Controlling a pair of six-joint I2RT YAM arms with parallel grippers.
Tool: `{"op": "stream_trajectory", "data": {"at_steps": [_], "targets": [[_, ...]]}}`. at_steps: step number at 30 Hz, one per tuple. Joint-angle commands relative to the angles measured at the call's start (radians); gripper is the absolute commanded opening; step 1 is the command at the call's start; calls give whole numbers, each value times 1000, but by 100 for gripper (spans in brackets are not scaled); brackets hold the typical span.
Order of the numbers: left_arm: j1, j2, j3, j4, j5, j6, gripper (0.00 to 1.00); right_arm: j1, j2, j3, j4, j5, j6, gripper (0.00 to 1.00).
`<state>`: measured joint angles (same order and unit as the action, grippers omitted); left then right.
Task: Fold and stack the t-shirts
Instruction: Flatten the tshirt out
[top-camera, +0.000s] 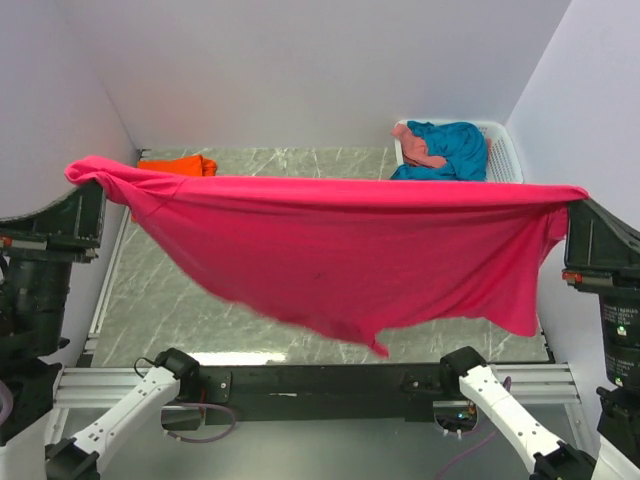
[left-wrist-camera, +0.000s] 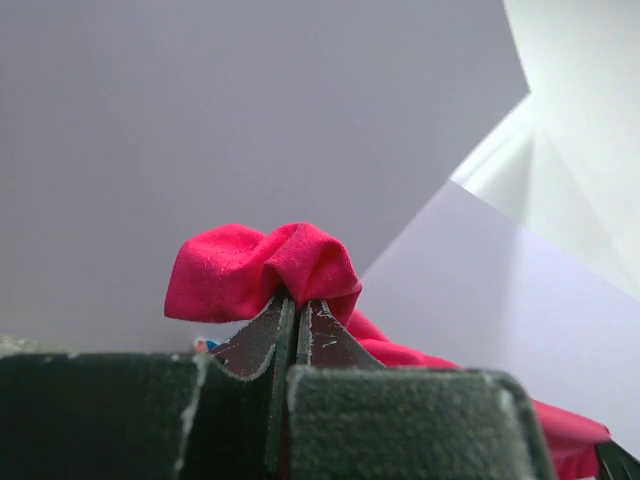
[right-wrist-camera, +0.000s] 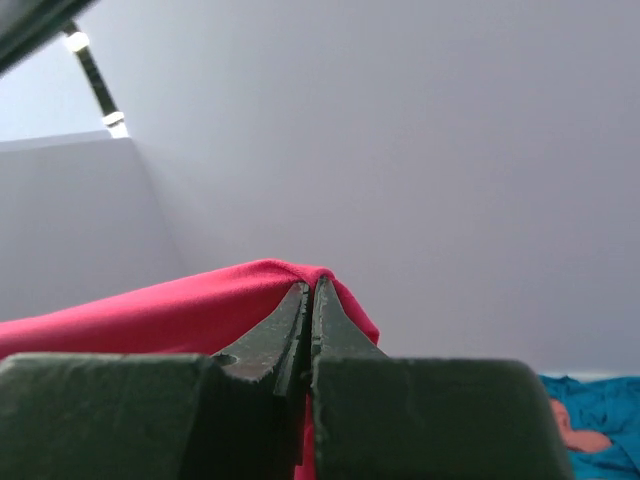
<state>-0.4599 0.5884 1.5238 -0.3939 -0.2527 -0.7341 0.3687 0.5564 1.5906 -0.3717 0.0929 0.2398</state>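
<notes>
We find the magenta-pink t-shirt (top-camera: 350, 250) held in the air above the table (top-camera: 180, 290), spread wide between the two arms. Its long axis runs left to right across the workspace. The upper edge is drawn nearly straight and level from one grip to the other, and the rest of the cloth hangs below it and sags to a point toward the near edge. We cannot tell from these views which edge is the collar and which the hem. The left gripper (left-wrist-camera: 297, 300) has its jaws closed tight on a bunched corner of the shirt, and the right gripper (right-wrist-camera: 310, 290) is likewise clamped on the opposite corner. We judge the step in hand to be the spread-out, with the garment lifted and tensioned before it is laid flat for folding. The next move calls for both grippers to open while still high above the table, so that the cloth drops onto it. Further out, an orange t-shirt (top-camera: 180, 165) lies at the far left of the table, apparently already folded. A teal-blue t-shirt (top-camera: 455, 150) and a salmon-pink t-shirt (top-camera: 420, 145) lie crumpled in the white basket (top-camera: 505, 150) at the far right, both not yet folded.
</notes>
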Motion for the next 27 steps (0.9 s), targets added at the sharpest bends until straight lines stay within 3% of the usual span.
{"op": "stream_trajectory", "data": {"at_steps": [1,7,9,10,11,12,13,14,16,18,23,27], "targets": [[0,126,36,-43,-149,52,1,1,125,-9,-75,115,-17,0],[32,456,4,-170,-534,-20,1,-19,276,-264,-36,300,47,0],[122,593,-39,-162,-464,-24,1,-52,360,-354,-45,245,135,1],[229,644,-56,-136,-341,-19,1,-74,391,-457,-32,155,162,6],[269,697,-66,-122,-308,-22,18,-121,425,-510,-10,115,188,15],[299,815,-57,-122,-298,-22,45,-135,500,-555,22,87,232,45],[329,879,-28,-167,-306,-49,68,-145,540,-611,36,59,239,56],[337,939,8,-210,-313,-66,99,-154,575,-621,39,45,243,64],[336,1060,70,-256,-345,-60,99,-155,658,-597,19,53,225,72],[337,1097,70,-235,-344,-47,100,-154,684,-580,19,42,207,73],[337,1053,-36,-157,-255,-39,100,-155,677,-584,48,-8,187,74],[334,1041,-74,-232,-182,-76,99,-155,680,-600,24,-4,205,75]]}}
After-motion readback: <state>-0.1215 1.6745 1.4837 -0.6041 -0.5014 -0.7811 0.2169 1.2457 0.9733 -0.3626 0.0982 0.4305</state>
